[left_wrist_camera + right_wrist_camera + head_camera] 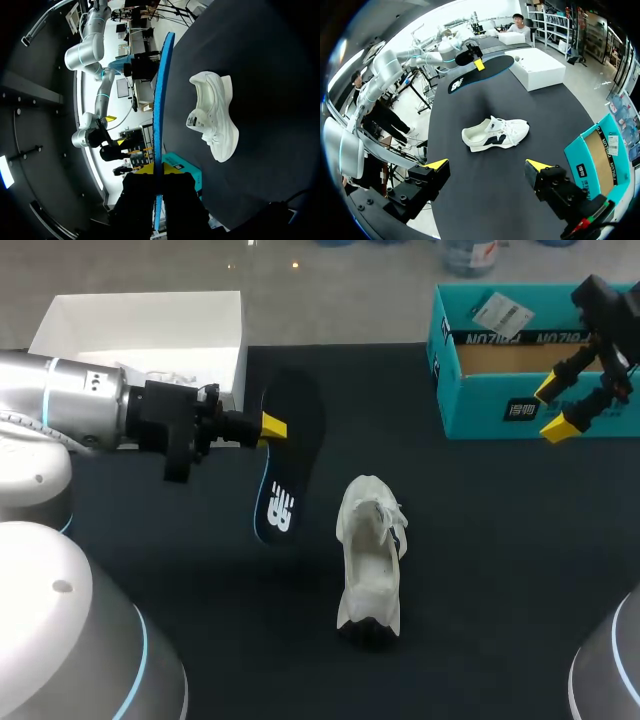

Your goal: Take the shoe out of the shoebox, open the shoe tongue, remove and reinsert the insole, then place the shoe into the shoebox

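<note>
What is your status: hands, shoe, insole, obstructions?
Left hand shut on insole. Right hand open beside teal shoebox. Shoe on table, insole out, nothing blocking.

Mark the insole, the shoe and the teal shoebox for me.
insole (292, 450), head view, mid-length of its dark face.
shoe (368, 565), head view, at its foot opening.
teal shoebox (475, 405), head view, on the outer wall facing the shoe.

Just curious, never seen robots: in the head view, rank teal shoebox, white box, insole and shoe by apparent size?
1. teal shoebox and white box, about alike: one cut off at the edge, one partly behind the left arm.
2. insole and shoe, similar length; the insole is held up nearer the camera, so unsure.
</note>
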Controlling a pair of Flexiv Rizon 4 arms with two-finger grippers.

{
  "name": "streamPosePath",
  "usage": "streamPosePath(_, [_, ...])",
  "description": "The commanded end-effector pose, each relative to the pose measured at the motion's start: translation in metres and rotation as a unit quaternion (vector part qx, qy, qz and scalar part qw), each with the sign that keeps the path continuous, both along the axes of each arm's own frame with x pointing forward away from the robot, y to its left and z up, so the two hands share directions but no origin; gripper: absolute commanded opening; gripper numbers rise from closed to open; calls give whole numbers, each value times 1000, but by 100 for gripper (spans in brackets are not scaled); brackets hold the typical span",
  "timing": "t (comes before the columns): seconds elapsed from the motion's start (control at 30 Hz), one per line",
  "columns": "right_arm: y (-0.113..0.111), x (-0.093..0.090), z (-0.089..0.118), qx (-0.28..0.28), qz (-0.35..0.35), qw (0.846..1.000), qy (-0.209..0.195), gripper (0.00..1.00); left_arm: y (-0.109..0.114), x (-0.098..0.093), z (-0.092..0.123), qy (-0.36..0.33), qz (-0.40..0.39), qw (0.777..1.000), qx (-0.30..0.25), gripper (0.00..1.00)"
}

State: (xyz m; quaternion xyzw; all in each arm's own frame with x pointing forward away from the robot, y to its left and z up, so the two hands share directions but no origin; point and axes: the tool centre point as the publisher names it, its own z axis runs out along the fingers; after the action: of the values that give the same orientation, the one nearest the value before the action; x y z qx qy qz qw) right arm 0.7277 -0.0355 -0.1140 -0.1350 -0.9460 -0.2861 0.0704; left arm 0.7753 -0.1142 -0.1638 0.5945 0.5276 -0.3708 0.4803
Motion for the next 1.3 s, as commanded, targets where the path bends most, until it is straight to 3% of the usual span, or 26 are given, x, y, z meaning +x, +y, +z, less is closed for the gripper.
streamPosePath(0.03, [0, 1, 0, -1, 0, 1000, 1, 100, 0, 0, 0, -1, 0, 1000, 1, 0])
streamPosePath(0.47, [0, 1, 0, -1, 0, 1000, 1, 100, 14, -47, -18, 91, -49, 994, 37, 0])
streamPosePath(0.8, [0, 1, 0, -1, 0, 1000, 1, 100, -2, -99, -45, 181, -63, 980, 60, 0])
streamPosePath(1.03, [0, 1, 0, -1, 0, 1000, 1, 100, -10, -133, -61, 235, -21, 969, 68, 0])
streamPosePath(1.3, [0, 1, 0, -1, 0, 1000, 1, 100, -22, -152, -70, 308, -30, 949, 68, 0])
